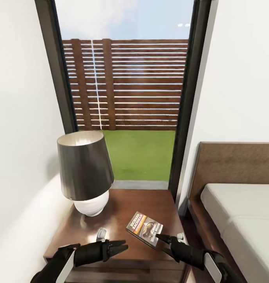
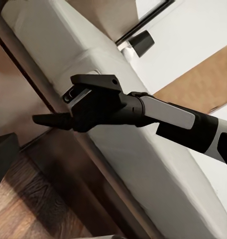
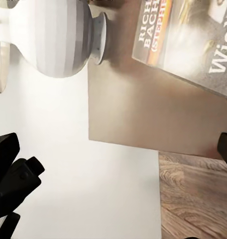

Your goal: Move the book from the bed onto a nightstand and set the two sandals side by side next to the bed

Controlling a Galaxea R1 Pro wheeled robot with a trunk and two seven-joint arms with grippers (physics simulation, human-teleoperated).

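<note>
Head view. The book (image 1: pixel 145 228) is shown lying flat on the glossy top of the nightstand (image 1: pixel 122 204), toward its front right quarter, well apart from the lamp (image 1: pixel 86 173) at the back left. The right gripper (image 1: pixel 162 237) is seen with its tip just beside the book's near corner; whether contact exists cannot be told, and its opening cannot be judged from this angle. The left gripper (image 1: pixel 121 246) is held over the nightstand's front edge with its fingers spread open and nothing between them. The bed (image 1: pixel 244 220) is seen at the right, apart from the nightstand. A risk is judged here: the book lies near the front edge, so a sideways drag by the right gripper as it leaves could push it off. White lettering on the cover is visible but too small to be read.

Left wrist view. The right gripper (image 2: pixel 49 120) is seen from the side against the bed (image 2: pixel 158 169) and the wood floor (image 2: pixel 39 209), its fingers wide open, empty. The lamp (image 2: pixel 139 44) is seen small and distant.

Right wrist view. The book (image 3: pixel 193 40) is seen close, resting on the nightstand (image 3: pixel 143 114) beside the white lamp base (image 3: pixel 58 37). "RICHARD BACHMAN" can be partly read, with "(STEPHEN" beneath it on an orange band, and "Wiel" in large white letters. The sandals remain to be placed.
</note>
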